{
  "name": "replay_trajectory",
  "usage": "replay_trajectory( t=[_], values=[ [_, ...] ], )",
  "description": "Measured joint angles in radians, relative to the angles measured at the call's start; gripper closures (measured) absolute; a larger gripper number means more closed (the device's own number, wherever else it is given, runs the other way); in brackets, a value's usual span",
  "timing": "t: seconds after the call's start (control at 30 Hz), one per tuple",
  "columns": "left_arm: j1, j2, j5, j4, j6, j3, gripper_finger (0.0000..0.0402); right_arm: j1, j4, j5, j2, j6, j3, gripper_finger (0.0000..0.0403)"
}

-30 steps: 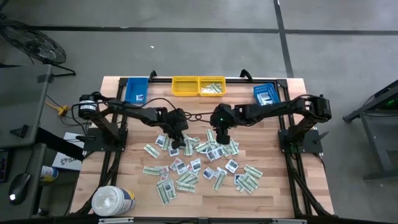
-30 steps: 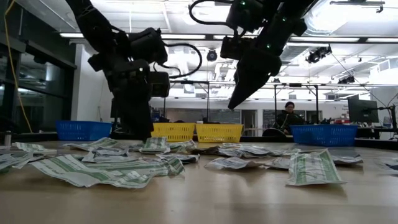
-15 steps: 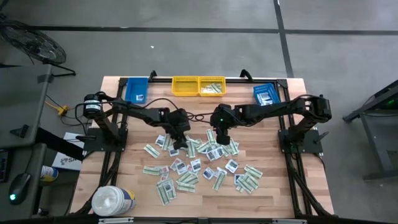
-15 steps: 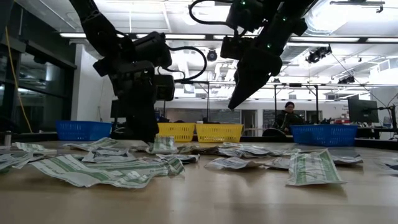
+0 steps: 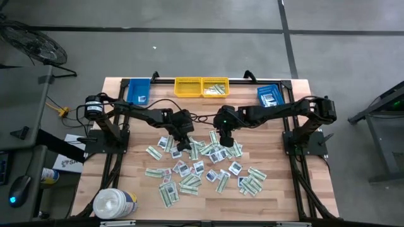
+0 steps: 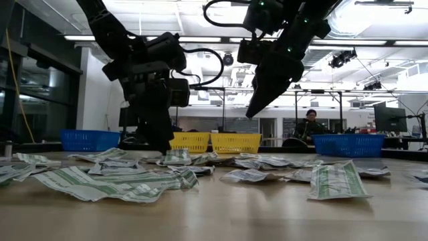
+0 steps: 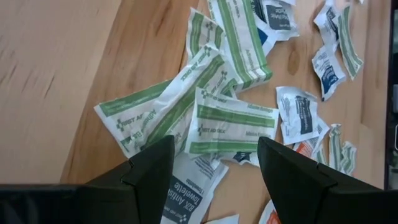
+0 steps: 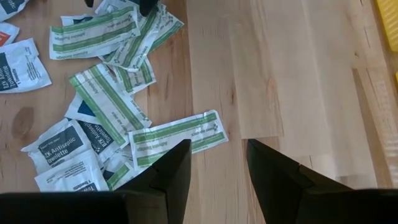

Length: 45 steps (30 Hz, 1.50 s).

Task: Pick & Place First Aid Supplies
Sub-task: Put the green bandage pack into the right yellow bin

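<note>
early stage: my left hand (image 5: 184, 144) hung spread and empty over the packets (image 5: 201, 165) scattered on the tabletop (image 5: 120, 170), my right hand (image 5: 224, 138) likewise released; few lay in the bins (image 5: 201, 87).

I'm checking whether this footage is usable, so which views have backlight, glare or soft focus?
Low view: bright ceiling lights backlight both dark arms into silhouettes, and the nearest pale green-white paper packets look soft. High view: even light, no glare on the wooden table. Both wrist views: packet print reads clearly.
</note>
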Motion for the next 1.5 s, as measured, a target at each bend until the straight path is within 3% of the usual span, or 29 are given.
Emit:
replay_trajectory(
  t=[0.47,0.83,1.5],
  values=[
    [-0.002,0.0,0.056,0.027,-0.011,0.0,0.017,0.0,0.0,0.0,0.0,-0.001,0.0,0.0253],
    [-0.02,0.029,0.041,0.057,-0.01,0.001,0.0176,0.0,0.001,0.0,0.0,-0.001,0.0,0.0253],
    [-0.02,0.029,0.047,0.053,0.012,0.0,0.0387,0.0,0.0,0.0,0.0,0.0,0.0,0.0253]
  ],
)
